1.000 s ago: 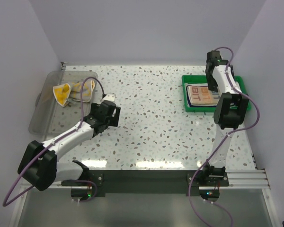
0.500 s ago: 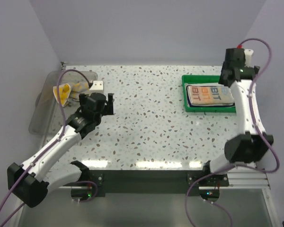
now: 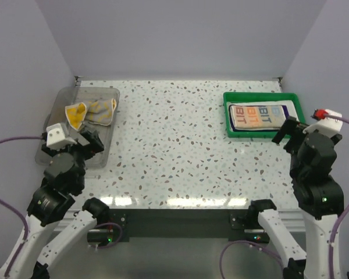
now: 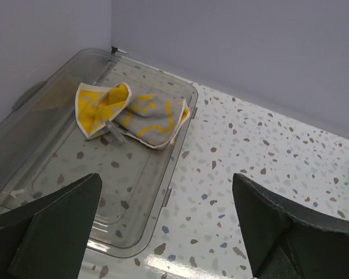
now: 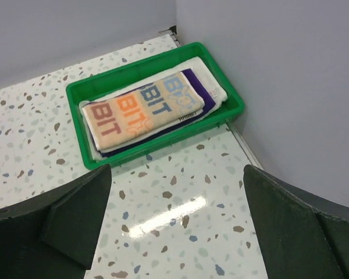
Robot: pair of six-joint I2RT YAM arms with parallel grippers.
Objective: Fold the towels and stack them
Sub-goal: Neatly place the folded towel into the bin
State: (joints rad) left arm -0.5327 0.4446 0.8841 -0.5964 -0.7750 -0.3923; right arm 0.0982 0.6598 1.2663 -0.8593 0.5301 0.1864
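Note:
Three folded towels lie stacked in a green tray at the back right. The letter towel is on top, the purple towel under it, and the white towel at the bottom. The stack also shows in the top view. My right gripper is open and empty, raised above the table in front of the tray. My left gripper is open and empty, raised above the near right corner of a clear bin at the left.
The clear plastic bin at the left holds a crumpled yellow and grey cloth, also seen in the top view. Walls close in the table on the left, back and right. The speckled tabletop lies between bin and tray.
The right arm has pulled back toward the near edge. The right gripper left the tray, where the stack stays. The left gripper moved from the table's middle left to beside the bin.

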